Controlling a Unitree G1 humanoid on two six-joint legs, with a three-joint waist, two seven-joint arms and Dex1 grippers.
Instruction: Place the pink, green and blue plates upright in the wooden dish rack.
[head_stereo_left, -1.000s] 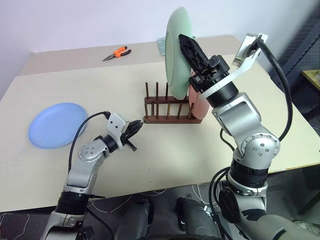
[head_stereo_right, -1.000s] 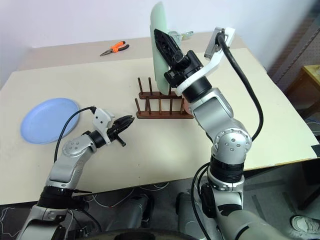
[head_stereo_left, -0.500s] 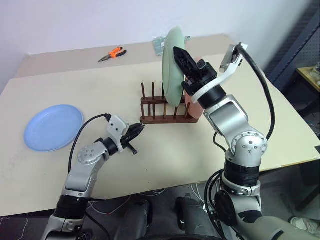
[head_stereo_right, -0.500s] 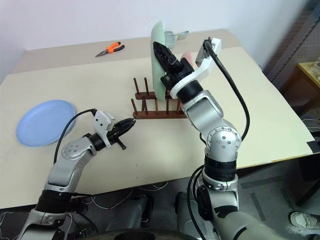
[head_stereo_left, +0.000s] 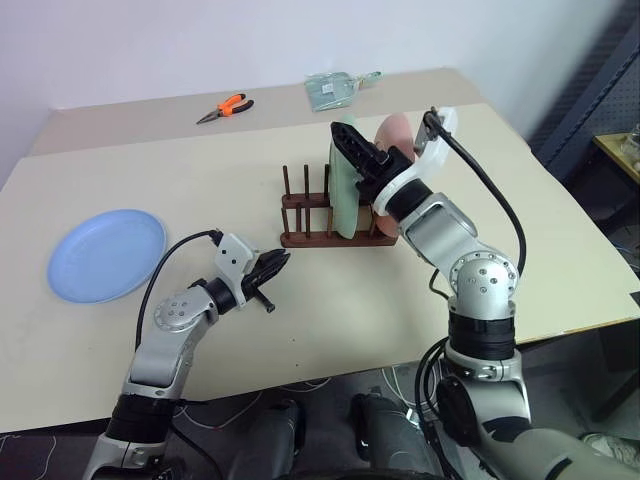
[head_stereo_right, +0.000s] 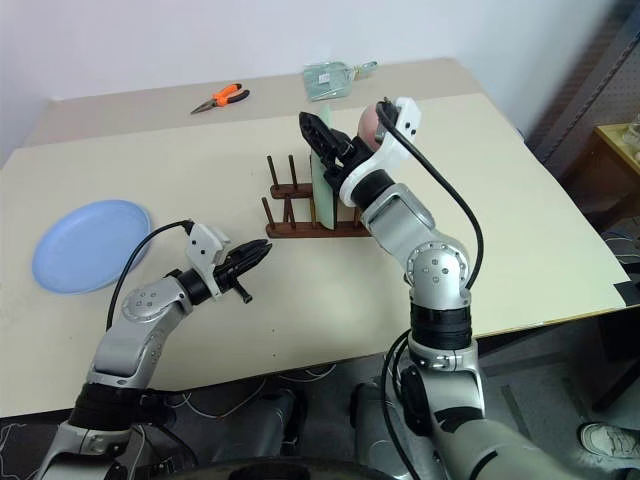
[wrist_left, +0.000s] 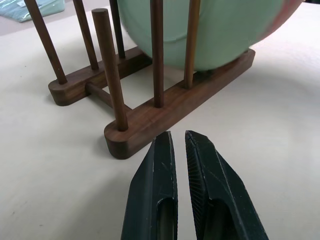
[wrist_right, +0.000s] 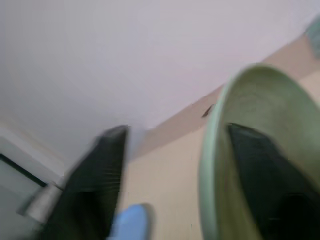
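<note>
**Green plate upright in rack, right fingers spread around its rim**

Plate of pale green (head_stereo_left: 340, 185) stands on edge between the thin pegs of the small dark-brown wooden dish rack (head_stereo_left: 310, 232). The right gripper (head_stereo_left: 352, 158) is at the plate's top edge, its two black fingers apart, one on each side of the rim. Just behind the gripper, the round pink plate (head_stereo_left: 390, 135) stands upright in the rack's end slot. The left gripper (wrist_left: 178, 150) hangs low just short of the rack's near rail, fingers pressed almost together and empty. The flat light-blue plate (head_stereo_left: 108, 253) lies well apart from both grippers, out beyond the left one on the beige table (head_stereo_left: 330, 310).
</note>
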